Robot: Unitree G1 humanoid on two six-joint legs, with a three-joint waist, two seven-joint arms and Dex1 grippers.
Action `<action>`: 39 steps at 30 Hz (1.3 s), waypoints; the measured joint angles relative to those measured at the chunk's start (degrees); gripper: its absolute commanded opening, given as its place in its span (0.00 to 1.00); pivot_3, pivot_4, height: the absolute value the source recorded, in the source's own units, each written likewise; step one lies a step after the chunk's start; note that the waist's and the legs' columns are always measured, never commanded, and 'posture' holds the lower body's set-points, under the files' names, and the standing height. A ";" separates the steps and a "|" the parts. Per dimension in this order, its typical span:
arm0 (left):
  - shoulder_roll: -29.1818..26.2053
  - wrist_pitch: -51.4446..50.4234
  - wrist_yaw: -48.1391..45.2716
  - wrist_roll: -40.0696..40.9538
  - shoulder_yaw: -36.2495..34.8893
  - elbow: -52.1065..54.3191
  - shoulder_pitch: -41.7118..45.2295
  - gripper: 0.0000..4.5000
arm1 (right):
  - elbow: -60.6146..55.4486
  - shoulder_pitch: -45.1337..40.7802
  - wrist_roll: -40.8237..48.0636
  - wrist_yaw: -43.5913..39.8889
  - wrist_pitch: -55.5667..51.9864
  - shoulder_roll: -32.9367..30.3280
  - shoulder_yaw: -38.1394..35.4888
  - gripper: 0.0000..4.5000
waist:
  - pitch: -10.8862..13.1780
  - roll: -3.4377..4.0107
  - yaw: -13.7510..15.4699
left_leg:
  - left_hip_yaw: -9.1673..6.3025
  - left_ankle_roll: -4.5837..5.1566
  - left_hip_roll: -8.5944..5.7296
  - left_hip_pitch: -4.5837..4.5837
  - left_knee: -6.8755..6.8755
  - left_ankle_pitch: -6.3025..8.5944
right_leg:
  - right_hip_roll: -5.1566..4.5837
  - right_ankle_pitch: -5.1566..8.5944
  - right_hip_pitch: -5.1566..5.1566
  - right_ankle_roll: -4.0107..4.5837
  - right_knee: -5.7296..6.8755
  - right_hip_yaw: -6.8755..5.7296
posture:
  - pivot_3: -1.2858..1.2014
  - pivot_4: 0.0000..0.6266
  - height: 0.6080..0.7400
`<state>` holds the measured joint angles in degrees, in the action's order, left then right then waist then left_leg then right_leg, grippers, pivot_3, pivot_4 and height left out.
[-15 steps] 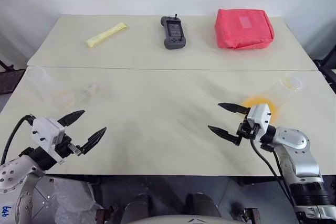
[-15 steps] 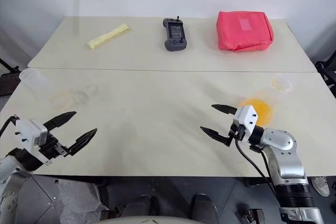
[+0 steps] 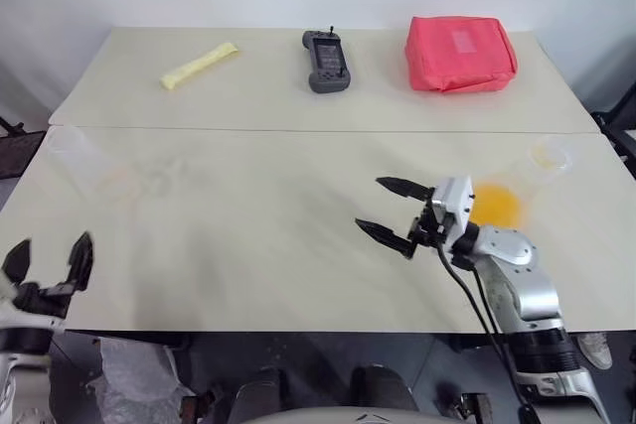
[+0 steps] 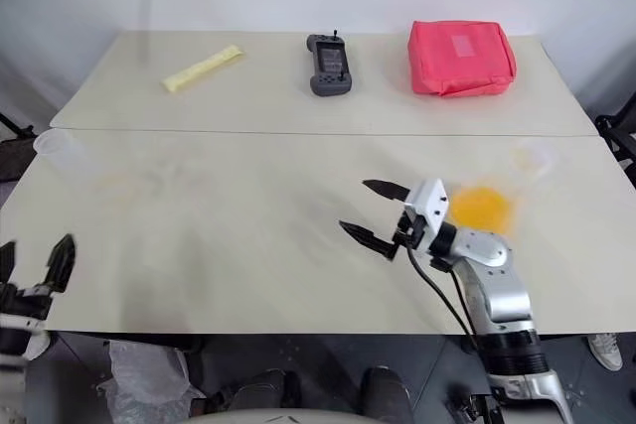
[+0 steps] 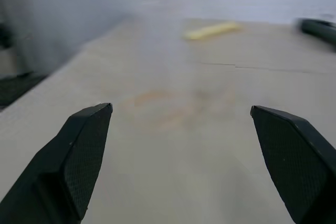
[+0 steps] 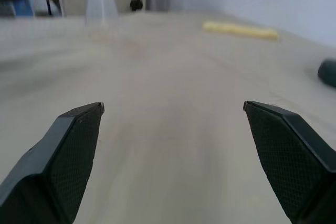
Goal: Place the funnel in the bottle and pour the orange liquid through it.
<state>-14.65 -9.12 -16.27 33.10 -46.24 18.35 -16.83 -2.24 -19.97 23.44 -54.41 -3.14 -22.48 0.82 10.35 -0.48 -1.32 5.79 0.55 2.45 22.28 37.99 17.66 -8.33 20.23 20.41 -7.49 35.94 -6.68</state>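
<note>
The table (image 3: 248, 245) served as the landmark. The right gripper (image 3: 395, 213) hung just above its near half, right of the middle; the forearm rose from beyond the near edge and bent at the wrist so that the black fingers (image 3: 402, 187) pointed across toward the table's left side, roughly level. They were spread wide with nothing between them. The left gripper (image 3: 48, 258) sat low at the table's near left corner, by the edge, its two fingers likewise spread apart and empty, pointing out over the tabletop.

The orange liquid (image 3: 495, 206) lay toward the table's right edge, just behind the right wrist, inside a clear container (image 3: 550, 156) that was hard to make out. On the left part of the table stood the bottle (image 4: 57, 150), a pale see-through shape near the left edge, well apart from both grippers. I could not pick out the funnel with any certainty.

On the far half of the table lay a yellow packet (image 3: 200, 65), a dark handheld device (image 3: 326, 61) and a red pouch (image 3: 460, 53).
</note>
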 measured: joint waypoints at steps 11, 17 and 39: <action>-11.20 -10.54 6.22 0.09 5.89 -3.21 12.10 1.00 | -0.61 -1.61 -0.31 1.55 -0.88 1.65 1.39 0.99 | -0.06 -0.12 1.23 | -0.04 0.02 -0.11 0.07 0.03 0.02 | 0.00 0.00 0.08 0.00 0.06 0.01 | 0.52 0.24 1.00; -21.86 -19.90 9.04 -1.52 9.97 -14.29 28.49 1.00 | -0.56 -1.67 -0.33 1.86 -0.84 1.78 1.35 0.99 | -0.06 -0.12 0.68 | 0.11 -0.02 -0.09 0.07 -0.05 0.00 | 0.05 -0.01 0.21 -0.01 0.11 -0.05 | 0.52 0.24 1.00; -27.68 -12.52 -0.19 -10.04 16.08 -34.83 41.58 0.52 | -5.27 2.70 -0.35 5.34 -1.92 2.59 1.59 1.00 | 0.01 -0.26 -0.30 | 0.26 -0.14 0.00 0.09 -0.09 0.05 | 0.11 -0.01 0.33 -0.02 0.11 -0.06 | 0.52 0.24 1.00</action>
<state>-42.34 -21.65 -16.46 23.05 -30.16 -16.47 24.75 -7.51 -17.27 23.09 -49.08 -5.07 -19.89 2.41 10.36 -0.74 -1.62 6.05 0.40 2.44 22.36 37.90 17.71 -8.22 20.22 20.73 -7.51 36.06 -6.74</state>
